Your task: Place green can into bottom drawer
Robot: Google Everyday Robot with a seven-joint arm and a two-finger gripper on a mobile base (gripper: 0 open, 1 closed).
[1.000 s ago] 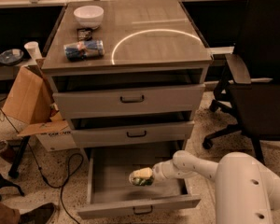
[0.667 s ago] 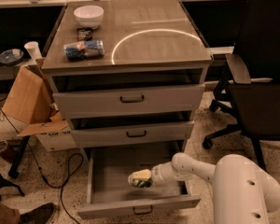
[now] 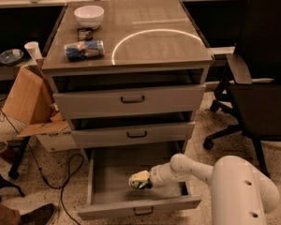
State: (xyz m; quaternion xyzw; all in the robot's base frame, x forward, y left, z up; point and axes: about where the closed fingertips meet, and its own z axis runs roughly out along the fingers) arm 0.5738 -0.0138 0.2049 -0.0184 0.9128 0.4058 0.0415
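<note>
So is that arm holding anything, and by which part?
No, the gripper is opening and letting go of the green can, inside the open bottom drawer.

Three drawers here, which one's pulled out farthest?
The bottom drawer: pulled far out, floor exposed, gripper and green can inside it. The top drawer and middle drawer sit nearly closed.

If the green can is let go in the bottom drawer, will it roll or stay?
Likely to roll: the green can is tipped sideways at the gripper, and the bottom drawer floor looks flat. Probably light, being a small drink can.
</note>
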